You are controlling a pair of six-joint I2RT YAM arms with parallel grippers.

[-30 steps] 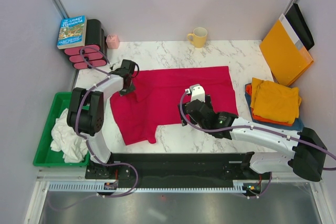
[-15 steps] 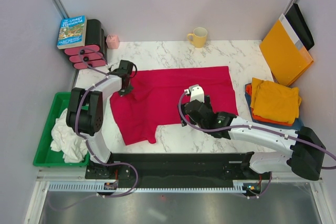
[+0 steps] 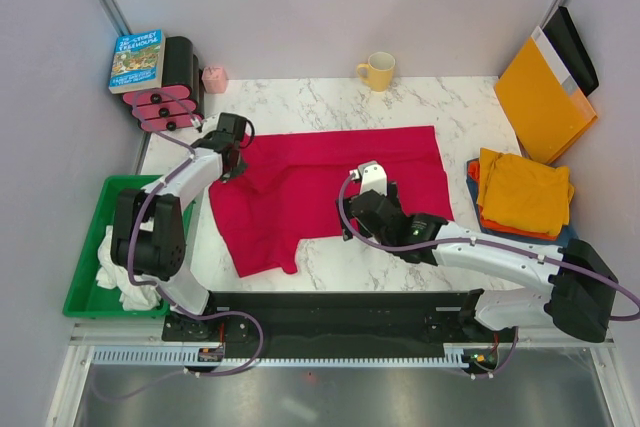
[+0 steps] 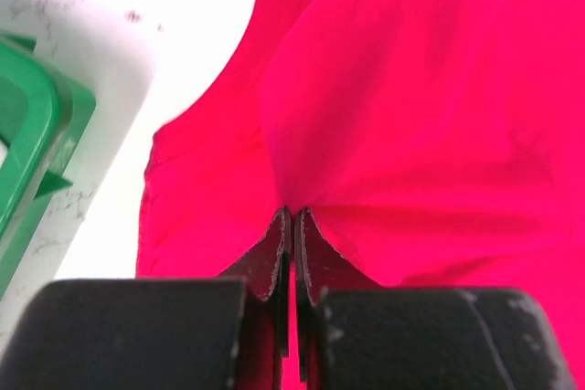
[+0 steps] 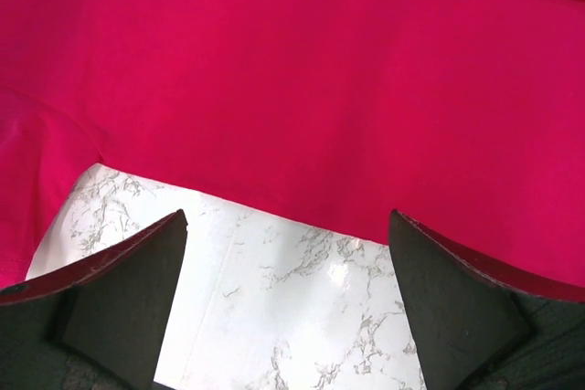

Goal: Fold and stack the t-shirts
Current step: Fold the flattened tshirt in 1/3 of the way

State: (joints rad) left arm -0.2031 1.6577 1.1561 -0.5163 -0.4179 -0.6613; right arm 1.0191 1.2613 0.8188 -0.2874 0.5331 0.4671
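Note:
A crimson red t-shirt (image 3: 330,182) lies spread flat across the middle of the marble table. My left gripper (image 3: 231,158) is at the shirt's far left corner, shut on a pinch of the red cloth (image 4: 411,116), which rises in a fold to the fingertips (image 4: 279,242). My right gripper (image 3: 348,229) hangs open over the shirt's near hem (image 5: 320,61), with bare marble between its fingers (image 5: 128,289). Folded t-shirts are stacked at the right: mustard-yellow (image 3: 524,190) on top, orange-red and blue (image 3: 571,238) below. A white shirt (image 3: 125,265) is crumpled in the green bin (image 3: 88,247).
At the back stand a yellow mug (image 3: 378,71), a small pink thing (image 3: 214,79) and a book (image 3: 137,59) on a black and red rack. An orange-yellow envelope (image 3: 543,99) leans at the far right. The green bin's corner (image 4: 32,148) is close to my left gripper.
My left gripper has shut on the red shirt's corner and lifted it a little, raising a fold. The right arm has barely moved.

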